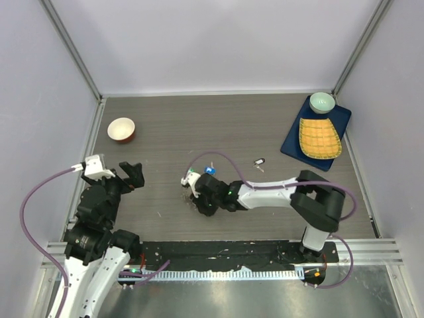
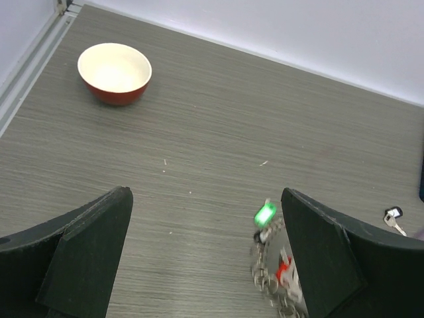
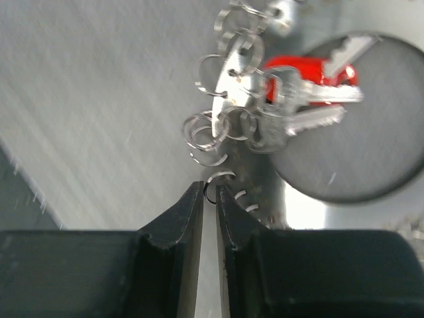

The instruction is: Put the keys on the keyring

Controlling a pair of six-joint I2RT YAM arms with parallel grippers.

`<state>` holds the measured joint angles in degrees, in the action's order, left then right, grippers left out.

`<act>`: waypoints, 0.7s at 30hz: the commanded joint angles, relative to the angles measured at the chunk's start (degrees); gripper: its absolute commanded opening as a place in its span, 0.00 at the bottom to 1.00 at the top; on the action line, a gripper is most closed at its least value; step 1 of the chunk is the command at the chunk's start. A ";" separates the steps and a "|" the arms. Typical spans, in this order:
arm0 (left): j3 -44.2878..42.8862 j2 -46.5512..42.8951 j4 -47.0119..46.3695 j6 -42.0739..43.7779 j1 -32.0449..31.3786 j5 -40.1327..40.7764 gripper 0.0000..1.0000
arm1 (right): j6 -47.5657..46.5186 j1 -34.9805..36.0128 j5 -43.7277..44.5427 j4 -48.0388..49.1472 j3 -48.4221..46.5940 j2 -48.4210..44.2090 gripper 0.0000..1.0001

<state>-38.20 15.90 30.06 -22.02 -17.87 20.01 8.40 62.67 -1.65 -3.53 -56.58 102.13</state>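
Keyring [image 1: 193, 185] sits approx mid-tabletop, a bit toward the near edge. It reads as a tangled bunch, but the big ring can be told apart from the small split rings. Keys [image 3: 311, 83] hang off it, w/ red, green and blue tags showing. One loose key [image 1: 259, 162] w/ a black tag lies apart, toward the right edge, not on the ring.

Right tool [image 3: 211, 192] is pressed nearly together, pinching one thin wire loop of the keyring right at the tips. Left tool [image 2: 205, 195] is spread wide, holding nothing, back near the left edge.

Risks, as judged:
- The grip is tiny and at the very tips, so the loop could prob slip out under any tug or twist and the bunch would drop.
- The bunch looks blurred in the left wrist view. If it's swinging, its weight works against that pinch.
- W/ the left tool not bracing it, the ring has no second support for threading the loose key.
- That key lies flat on the tabletop, so it's hard to pick up and may skid.

Can't tell if the bunch is lifted or resting. Orange bowl [image 1: 121, 129] in the far left corner and blue tray [image 1: 291, 142] in the far right corner are well clear.
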 commanded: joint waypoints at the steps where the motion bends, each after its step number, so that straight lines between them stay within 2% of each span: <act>1: -0.04 2.11 -0.80 0.49 0.29 -4.80 1.00 | 3.98 0.96 1.47 -9.03 3.66 -10.97 0.24; 7: -0.74 8.70 0.17 -3.55 0.38 -12.95 1.00 | 7.94 0.87 11.74 -9.74 9.19 -24.50 0.45; 8: -0.83 9.58 0.43 -5.12 0.29 -14.11 1.00 | 9.51 0.78 14.80 -9.92 9.81 -25.13 0.46; 12: -0.65 13.10 0.96 -5.84 0.38 -18.25 1.00 | 14.09 -0.54 16.68 -9.14 13.41 -26.28 0.45; 18: 0.49 12.40 1.40 -4.70 0.38 -15.36 1.00 | 17.34 0.08 8.16 -2.90 18.43 -26.63 0.43; 21: 0.58 11.43 1.66 -4.44 0.29 -13.87 1.00 | 17.61 1.74 9.29 -2.71 17.65 -25.75 0.43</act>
<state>-37.78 28.73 32.03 -26.79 -17.87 4.89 23.31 62.70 8.56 -11.46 -37.60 76.18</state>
